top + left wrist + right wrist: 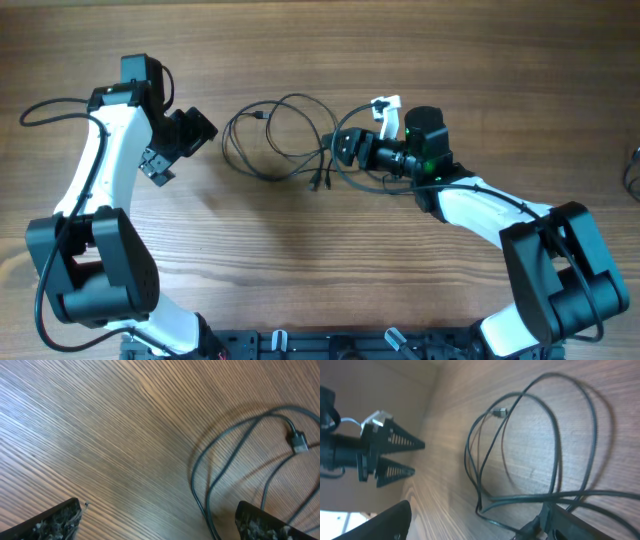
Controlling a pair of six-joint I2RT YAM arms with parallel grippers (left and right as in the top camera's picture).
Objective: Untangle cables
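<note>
A tangle of thin black cables [278,142] lies in loops on the wooden table, mid-back. One small plug [262,116] lies inside the loops, and two cable ends [318,183] point toward the front. My left gripper [197,130] is open and empty, just left of the loops. In the left wrist view its fingers [160,522] straddle bare wood, with the cable loops [212,477] and a plug [298,441] on the right. My right gripper [343,148] is open at the right edge of the tangle. In the right wrist view [480,525] cable strands [520,497] run across to its right finger.
The wooden table [300,260] spreads around the tangle. The right arm's own cable and white connector [386,104] stand behind its wrist. The left arm's fingers [392,455] show far off in the right wrist view. Another dark cable [634,170] lies at the right edge.
</note>
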